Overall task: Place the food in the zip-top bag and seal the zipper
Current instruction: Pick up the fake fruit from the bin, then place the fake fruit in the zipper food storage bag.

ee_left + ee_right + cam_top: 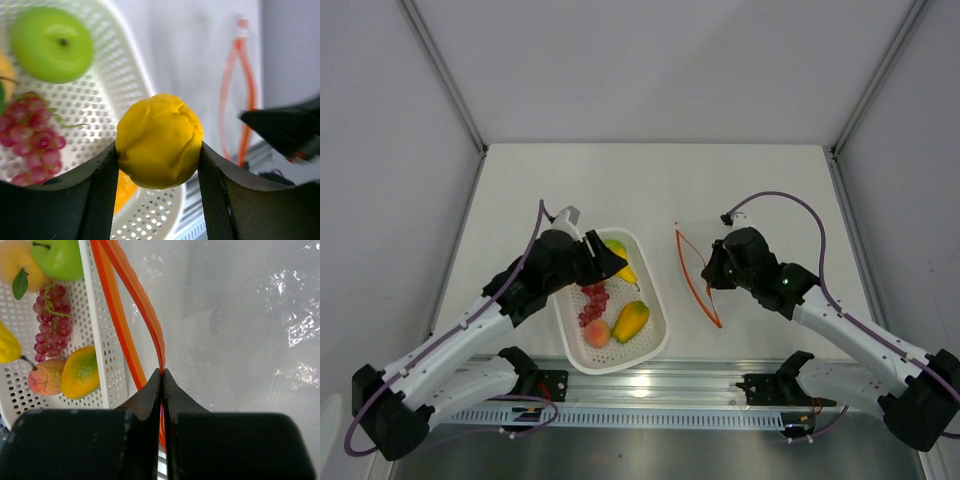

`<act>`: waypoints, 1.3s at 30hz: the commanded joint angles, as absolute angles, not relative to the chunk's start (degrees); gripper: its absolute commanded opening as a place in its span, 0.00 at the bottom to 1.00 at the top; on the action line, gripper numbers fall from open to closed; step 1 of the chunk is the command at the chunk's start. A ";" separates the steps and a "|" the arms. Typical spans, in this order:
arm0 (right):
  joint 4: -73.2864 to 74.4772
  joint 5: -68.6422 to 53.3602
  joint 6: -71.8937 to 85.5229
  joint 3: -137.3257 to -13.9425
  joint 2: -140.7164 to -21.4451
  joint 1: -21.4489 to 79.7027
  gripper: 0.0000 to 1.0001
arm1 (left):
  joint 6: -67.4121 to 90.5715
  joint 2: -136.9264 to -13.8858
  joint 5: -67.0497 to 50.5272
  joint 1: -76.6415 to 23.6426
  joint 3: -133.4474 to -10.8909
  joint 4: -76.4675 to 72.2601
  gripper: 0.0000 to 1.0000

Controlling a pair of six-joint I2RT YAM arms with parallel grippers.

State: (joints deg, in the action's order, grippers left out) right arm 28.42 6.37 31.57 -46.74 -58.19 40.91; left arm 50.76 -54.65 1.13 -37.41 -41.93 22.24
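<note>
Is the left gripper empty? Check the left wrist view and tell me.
No, the left gripper is shut on the yellow pear, its two fingers pressing the fruit's sides.

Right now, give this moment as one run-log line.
left hand: shut on yellow toy pear over white perforated basket | right hand: shut on red-orange zipper strip of clear plastic bag
</note>
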 commanded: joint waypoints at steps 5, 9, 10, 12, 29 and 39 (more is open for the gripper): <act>27.51 5.19 33.66 -51.06 -59.59 44.82 0.00 | 45.62 -45.53 -12.11 -43.32 -39.29 7.67 0.01; 26.63 1.59 34.28 -52.20 -60.47 46.49 0.00 | 42.98 -48.42 -17.48 -47.45 -39.81 -1.99 0.01; 26.72 1.41 34.45 -52.56 -60.73 47.36 0.00 | 42.63 -49.04 -17.58 -49.20 -39.99 -3.33 0.01; 27.42 1.93 34.72 -53.52 -61.08 48.42 0.00 | 42.02 -50.53 -17.40 -50.71 -39.99 -5.35 0.01; 27.34 -1.12 38.67 -55.55 -52.12 51.68 0.00 | 42.63 -59.50 -11.08 -53.26 -38.94 -5.19 0.00; 26.10 -3.96 39.29 -55.63 -51.42 51.77 0.00 | 44.74 -65.82 -1.58 -53.35 -49.73 15.98 0.02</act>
State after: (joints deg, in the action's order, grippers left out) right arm 28.45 -2.48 38.39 -53.04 -52.49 51.53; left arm 43.70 -64.45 -5.96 -52.93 -44.66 7.88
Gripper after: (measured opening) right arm 0.006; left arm 0.598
